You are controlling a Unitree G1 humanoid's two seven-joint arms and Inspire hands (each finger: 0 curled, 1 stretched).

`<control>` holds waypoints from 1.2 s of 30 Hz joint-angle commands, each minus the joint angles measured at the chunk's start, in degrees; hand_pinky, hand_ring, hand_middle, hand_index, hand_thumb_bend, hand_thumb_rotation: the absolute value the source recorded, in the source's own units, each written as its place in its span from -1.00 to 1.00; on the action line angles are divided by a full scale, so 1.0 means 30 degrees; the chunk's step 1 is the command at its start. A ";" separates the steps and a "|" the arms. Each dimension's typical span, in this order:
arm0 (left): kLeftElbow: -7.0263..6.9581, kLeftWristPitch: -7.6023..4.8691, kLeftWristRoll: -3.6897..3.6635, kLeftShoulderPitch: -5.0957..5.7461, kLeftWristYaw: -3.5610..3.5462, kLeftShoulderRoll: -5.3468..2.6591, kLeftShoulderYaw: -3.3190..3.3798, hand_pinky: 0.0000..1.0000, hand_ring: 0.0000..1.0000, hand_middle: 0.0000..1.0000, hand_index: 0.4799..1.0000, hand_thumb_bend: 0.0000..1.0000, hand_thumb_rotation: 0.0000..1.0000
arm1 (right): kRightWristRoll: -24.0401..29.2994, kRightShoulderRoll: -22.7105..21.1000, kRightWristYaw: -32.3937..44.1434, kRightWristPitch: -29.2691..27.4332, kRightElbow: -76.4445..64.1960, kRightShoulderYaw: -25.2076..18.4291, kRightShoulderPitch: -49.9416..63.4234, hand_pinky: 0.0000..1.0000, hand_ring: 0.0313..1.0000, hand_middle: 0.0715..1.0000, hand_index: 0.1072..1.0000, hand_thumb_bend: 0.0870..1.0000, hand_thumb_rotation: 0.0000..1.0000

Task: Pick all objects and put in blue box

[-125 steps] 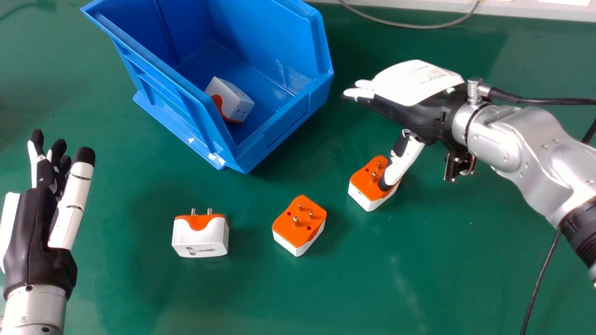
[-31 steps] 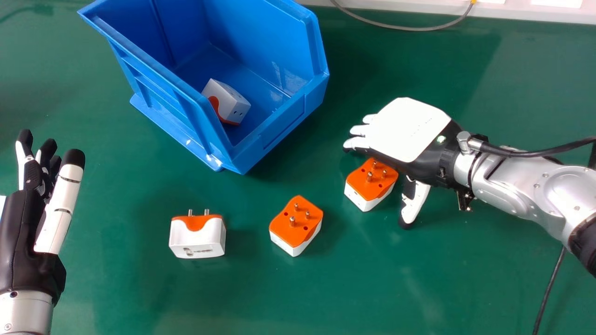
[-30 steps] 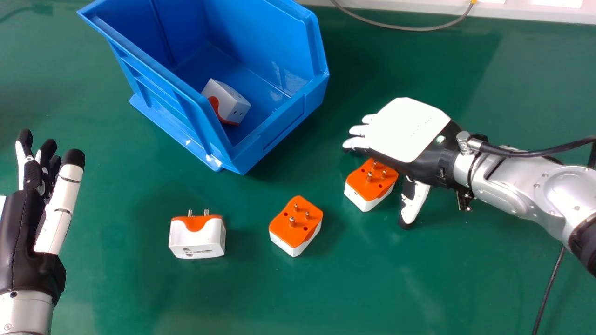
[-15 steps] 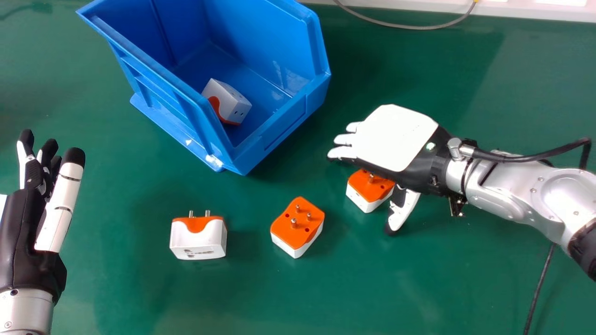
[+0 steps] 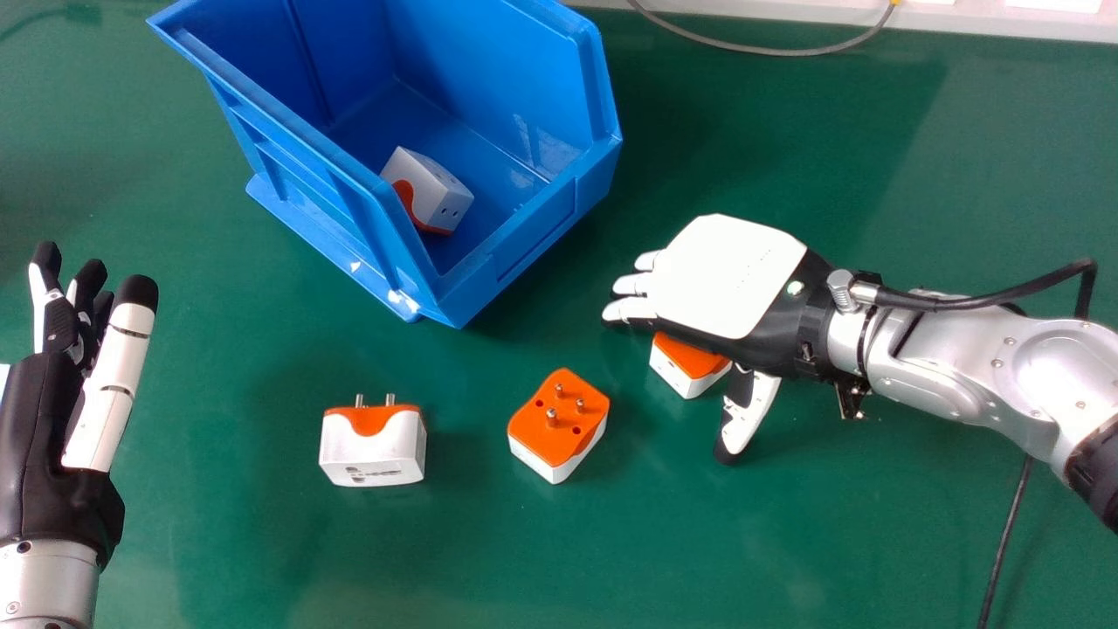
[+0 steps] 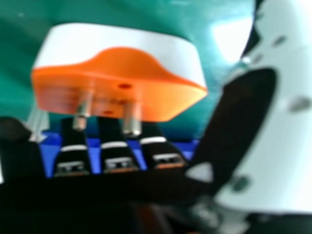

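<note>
Your right hand [image 5: 729, 275], fingers loose and extended, sits nearer you than before and covers more of the plug [image 5: 686, 371], which rests on the smooth green table [image 5: 786, 542] under the palm, boxy and white with a wavy-edged orange face and rounded metal pins [image 6: 132, 119].

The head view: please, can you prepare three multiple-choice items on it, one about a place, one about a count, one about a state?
1. Where is the right hand?
A) Beside the left hand
B) Over the rightmost adapter
C) Over the leftmost adapter

2. How many adapters lie in the blue box?
A) One
B) Two
C) Three

3. How does the middle table adapter lie?
A) Pins down
B) On its side
C) Pins up

1: B, its palm partly covers that adapter.
2: A, a single adapter shows inside.
3: C, three metal pins rise from its orange face.
</note>
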 commanded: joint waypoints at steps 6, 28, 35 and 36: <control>-0.0568 -0.0207 -0.0084 0.0164 -0.0040 0.0335 0.0269 1.00 1.00 1.00 1.00 0.00 0.47 | -0.0072 -0.0511 -0.0416 0.0204 -0.0211 -0.0401 -0.0476 0.61 0.73 0.71 0.63 0.55 -0.14; -0.0802 -0.0192 -0.0020 0.0309 -0.0132 0.0414 0.0295 1.00 1.00 1.00 1.00 0.02 0.49 | 0.1292 -0.0165 0.0408 -0.0104 0.0442 -0.0924 -0.0648 0.53 0.66 0.64 0.56 0.48 -0.30; -0.1011 -0.0185 -0.0027 0.0420 -0.0073 0.0375 0.0319 1.00 1.00 1.00 1.00 0.03 0.49 | 0.1905 0.0303 -0.0153 -0.0596 0.1487 -0.1241 -0.0721 0.25 0.39 0.40 0.32 0.37 -0.68; -0.1001 -0.0202 -0.0038 0.0429 -0.0075 0.0379 0.0336 1.00 1.00 1.00 1.00 0.03 0.49 | 0.1816 0.0371 -0.0374 -0.0575 0.1627 -0.1213 -0.0738 0.25 0.39 0.40 0.32 0.37 -0.68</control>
